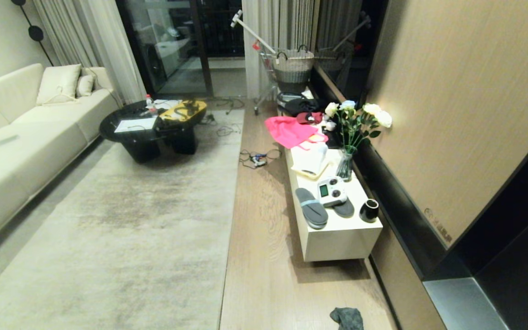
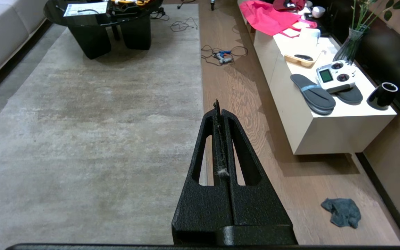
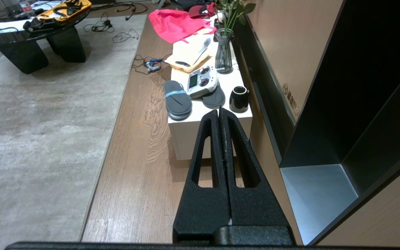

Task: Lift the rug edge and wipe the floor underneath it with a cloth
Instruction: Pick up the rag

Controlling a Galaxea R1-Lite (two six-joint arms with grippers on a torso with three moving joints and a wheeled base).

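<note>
Lying crumpled on the floor (image 1: 264,256), the cloth (image 1: 347,318) is frame-cut; both jaws pressed together.

The right gripper (image 3: 219,113) hangs above the floor (image 3: 141,166) with its two black fingers (image 3: 210,152) pressed together, holding nothing. Ahead stands a white cabinet (image 3: 186,139) carrying dark grey slippers (image 3: 177,99), a remote controller (image 3: 201,81), a black cup (image 3: 239,99) and a glass vase (image 3: 223,55). The rug edge (image 3: 111,125) runs straight along the floor, beside the cabinet but apart from it.
</note>
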